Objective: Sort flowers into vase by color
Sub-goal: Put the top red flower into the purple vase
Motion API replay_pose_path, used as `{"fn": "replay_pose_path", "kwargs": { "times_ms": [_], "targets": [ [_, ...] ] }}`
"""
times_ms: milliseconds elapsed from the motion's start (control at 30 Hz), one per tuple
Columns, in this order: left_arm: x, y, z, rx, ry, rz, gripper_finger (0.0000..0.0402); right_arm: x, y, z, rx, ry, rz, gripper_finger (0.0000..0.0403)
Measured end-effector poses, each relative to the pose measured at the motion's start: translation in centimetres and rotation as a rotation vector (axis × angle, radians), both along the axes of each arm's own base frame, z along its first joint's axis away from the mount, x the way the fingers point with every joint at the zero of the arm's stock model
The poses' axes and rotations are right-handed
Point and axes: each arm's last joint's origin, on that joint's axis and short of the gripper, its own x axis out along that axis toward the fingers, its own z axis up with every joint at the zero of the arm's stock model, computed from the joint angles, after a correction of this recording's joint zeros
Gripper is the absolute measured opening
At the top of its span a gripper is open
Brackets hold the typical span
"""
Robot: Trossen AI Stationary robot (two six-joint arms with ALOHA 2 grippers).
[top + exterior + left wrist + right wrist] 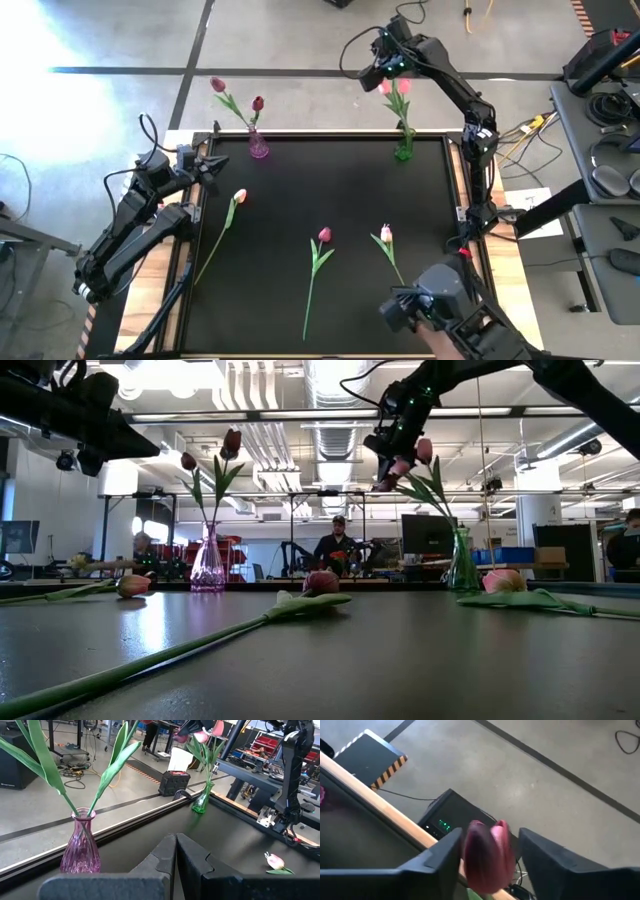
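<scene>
The right gripper (384, 76) holds its fingers apart around a pink tulip (487, 855) standing in the green vase (404, 148), while the left gripper (215, 165), closed and empty, waits near the purple vase (258, 145), with three tulips (323, 236) lying on the table (340, 190).

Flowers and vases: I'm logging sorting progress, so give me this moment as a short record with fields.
purple vase: far left of mat, holds two dark magenta tulips
green vase: far right of mat, holds pale pink tulips
loose on mat: pale tulip at left, magenta tulip in the middle, pale tulip at right
right end effector: above the green vase, open around a flower head
left end effector: shut, empty, near the purple vase
</scene>
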Motion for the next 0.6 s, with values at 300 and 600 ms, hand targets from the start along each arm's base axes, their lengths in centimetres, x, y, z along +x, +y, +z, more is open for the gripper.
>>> {"fn": "replay_pose_path", "kwargs": {
  "times_ms": [300, 600],
  "targets": [
    [0.0, 0.0, 0.0, 0.0, 0.0, 0.0, 0.0, 0.0, 0.0, 0.1, -0.018, 0.02, 0.032, 0.0031],
    [0.0, 0.0, 0.0, 0.001, 0.0, 0.0, 0.0, -0.7, 1.2, 3.6, -0.133, -0.066, 0.046, 0.0013]
  ]
}}
